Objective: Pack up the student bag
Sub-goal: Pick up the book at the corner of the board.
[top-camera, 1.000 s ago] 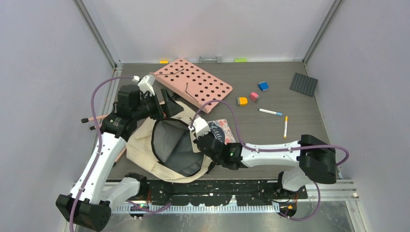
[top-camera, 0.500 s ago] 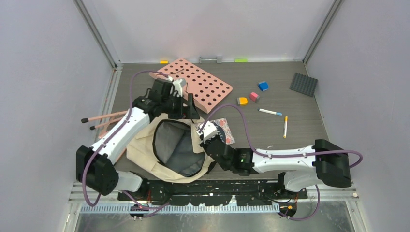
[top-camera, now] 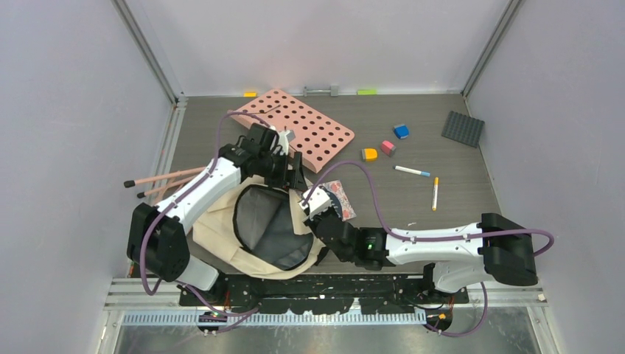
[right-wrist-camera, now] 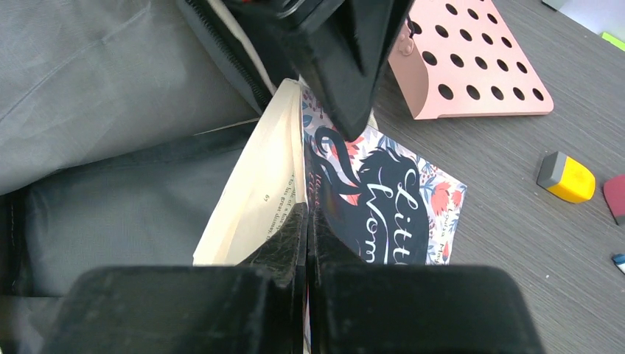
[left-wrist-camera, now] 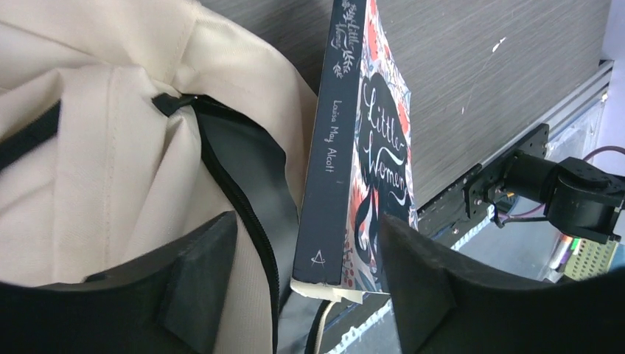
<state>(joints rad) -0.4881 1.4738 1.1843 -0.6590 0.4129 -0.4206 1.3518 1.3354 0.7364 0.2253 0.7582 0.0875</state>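
1. Left arm has swung in from the far-left side; the left gripper [left-wrist-camera: 304, 228] now hangs over the Little Women paperback [left-wrist-camera: 368, 140].
2. Left jaws are spread, one on either side of the spine, with neither touching the book as far as I can see.
3. Right gripper [right-wrist-camera: 306, 217]: jaws pressed together, pinching what looks like the front cover alone. The pages fan loose beside them.
4. Student bag [top-camera: 214, 221] lies at the near-left of the surface [top-camera: 472, 169], between the two arms. Its mouth gapes and the grey lining shows. The book stands on edge just outside the bag's right zipper rim, so it is not in yet.
5. Risks, as I judge them:
   - A cover-only pinch may let the book swing or crease.
   - The left jaws could catch the zipper edge along with the spine.
   - The two grippers are crowded together, so a bump is likely.
   - A bottom corner could snag on the rim and fold the bag shut.
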